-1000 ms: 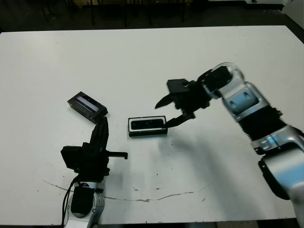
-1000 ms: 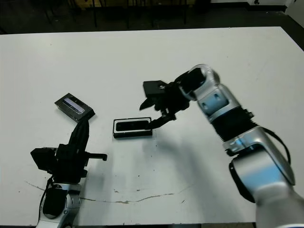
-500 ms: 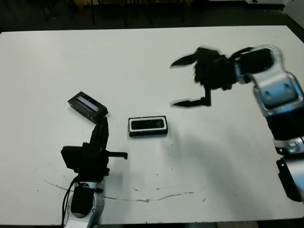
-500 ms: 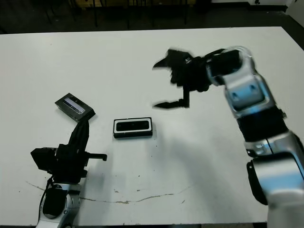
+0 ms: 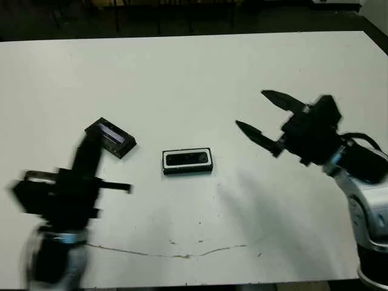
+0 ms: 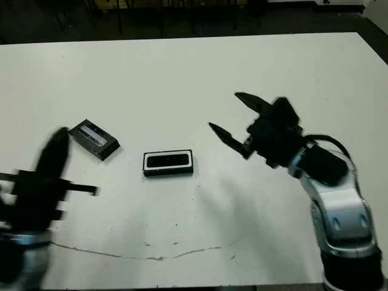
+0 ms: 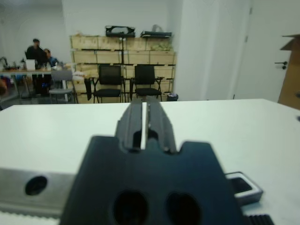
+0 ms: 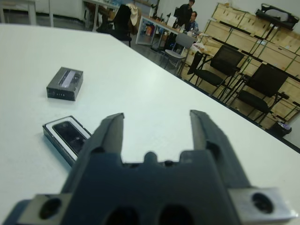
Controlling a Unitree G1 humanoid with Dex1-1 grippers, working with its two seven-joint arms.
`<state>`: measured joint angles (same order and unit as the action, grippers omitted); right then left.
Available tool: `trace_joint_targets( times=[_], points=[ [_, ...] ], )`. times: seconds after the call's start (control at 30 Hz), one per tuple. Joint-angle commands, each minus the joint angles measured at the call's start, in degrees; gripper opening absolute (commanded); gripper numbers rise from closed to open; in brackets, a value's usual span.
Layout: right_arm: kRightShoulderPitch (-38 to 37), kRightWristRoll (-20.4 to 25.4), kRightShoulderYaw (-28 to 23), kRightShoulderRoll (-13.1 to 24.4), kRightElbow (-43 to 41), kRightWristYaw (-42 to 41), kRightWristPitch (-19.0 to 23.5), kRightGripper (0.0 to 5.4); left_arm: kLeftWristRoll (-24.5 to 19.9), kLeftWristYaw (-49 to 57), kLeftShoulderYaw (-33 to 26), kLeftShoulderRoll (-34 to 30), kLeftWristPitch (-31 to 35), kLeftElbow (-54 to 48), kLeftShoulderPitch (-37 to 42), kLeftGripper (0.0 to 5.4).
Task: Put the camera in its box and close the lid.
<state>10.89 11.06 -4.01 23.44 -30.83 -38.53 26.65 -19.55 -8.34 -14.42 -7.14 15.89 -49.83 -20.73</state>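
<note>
The camera [image 5: 187,159] lies inside the box [image 5: 188,171], a black tray with a white lining at the table's middle. The lid [image 5: 110,136], a black slab with a pale strip, rests apart on the table to the box's left. My right gripper [image 5: 249,107] hangs open and empty to the right of the box, clear of it. Its wrist view shows the box [image 8: 49,133] and the lid [image 8: 65,82] beyond the spread fingers [image 8: 112,126]. My left gripper [image 5: 88,147] is motion-blurred near the lid, its fingers [image 7: 136,117] pressed together on nothing.
Dark scuff marks [image 5: 182,251] run along the table's front. Past the far edge stand chairs [image 7: 110,79] and stacked crates [image 7: 93,44], with people seated [image 7: 36,49] at a desk.
My right gripper has pulled back from the box, moving right and toward me, still open. My left arm has swung left and up, now blurred. The camera stays in the box.
</note>
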Motion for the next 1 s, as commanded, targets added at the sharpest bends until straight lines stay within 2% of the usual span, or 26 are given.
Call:
trace_joint_targets(
  times=[0.03, 0.17, 0.27, 0.3, 0.47, 0.6, 0.73, 1.0],
  points=[
    [-2.09, 1.02, -0.27, 0.9, -1.81, 1.55, -0.06, 2.35, -7.09, -1.51, -8.94, -12.19, 13.59, -3.7, 1.66, 0.0],
    [-3.13, 2.51, 0.49, 0.57, -3.04, 2.93, 0.91, 1.62, -13.6, -2.48, -13.56, -23.13, 28.09, 2.8, 9.85, 0.0],
    [-3.7, 3.11, 0.76, 0.7, -4.09, 4.4, 1.87, 1.05, -15.22, -4.52, -12.03, -34.99, 42.74, 9.46, 17.08, 0.0],
    [-3.81, 3.14, 0.75, 0.85, -4.15, 4.65, 1.75, 0.86, -14.87, -6.28, -10.51, -38.81, 45.28, 12.02, 19.04, 0.0],
    [-4.06, 4.58, 0.01, 1.75, -3.88, 5.32, 1.96, 0.01, -10.4, -19.79, -0.01, -51.76, 42.58, 25.95, 26.66, 0.0],
    [-3.61, 4.77, -0.11, 3.01, -3.98, 5.78, 2.27, 0.01, -5.11, -27.98, 10.72, -56.66, 38.9, 33.63, 34.42, 0.0],
    [-3.05, 4.37, 0.07, 4.08, -4.09, 6.36, 2.2, 0.01, 0.42, -33.45, 20.46, -57.66, 39.06, 38.52, 42.69, 0.0],
    [-1.35, 6.42, 0.02, 4.53, -3.49, 7.04, 4.0, 0.01, 7.64, -39.79, 31.9, -52.19, 40.15, 48.63, 53.63, 0.0]
  ],
)
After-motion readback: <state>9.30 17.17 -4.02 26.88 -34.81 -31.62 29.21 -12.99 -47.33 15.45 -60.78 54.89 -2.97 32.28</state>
